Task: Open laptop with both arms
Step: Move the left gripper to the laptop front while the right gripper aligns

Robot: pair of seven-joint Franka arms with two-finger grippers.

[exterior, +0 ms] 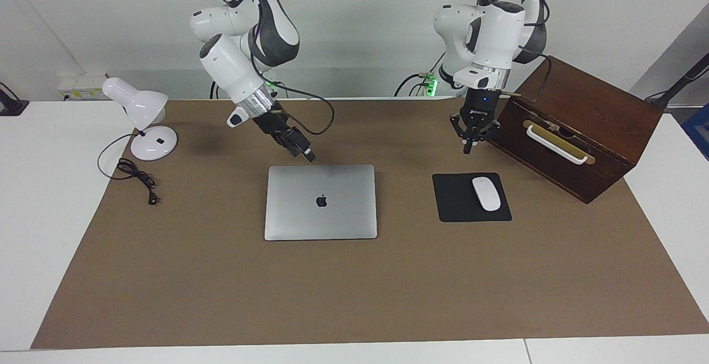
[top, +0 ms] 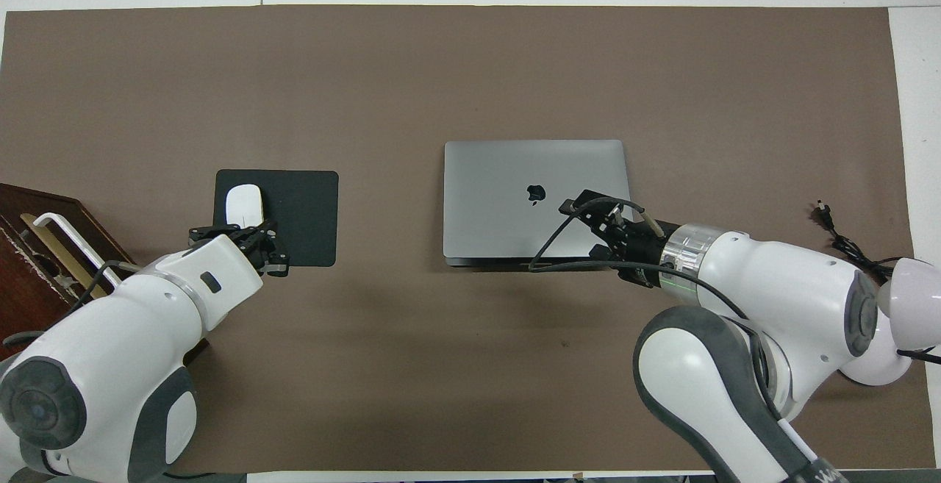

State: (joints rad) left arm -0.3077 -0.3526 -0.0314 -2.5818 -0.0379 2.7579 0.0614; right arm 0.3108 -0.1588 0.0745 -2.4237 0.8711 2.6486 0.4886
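Laptop (exterior: 320, 202) lid down; right pincer (exterior: 308, 157) fingertips unreadable.

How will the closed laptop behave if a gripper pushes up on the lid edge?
The laptop looks thin and rigid, so it should move as one slab. Its smooth metal lid probably gives fingertips little purchase. Lying flat on the brown mat, the base may lift unless held down.

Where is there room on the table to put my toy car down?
The bare brown mat farther from the robots than the laptop and mouse pad is widest. It is tighter between laptop and mouse pad, and crowded by the wooden box and the lamp with its cord.
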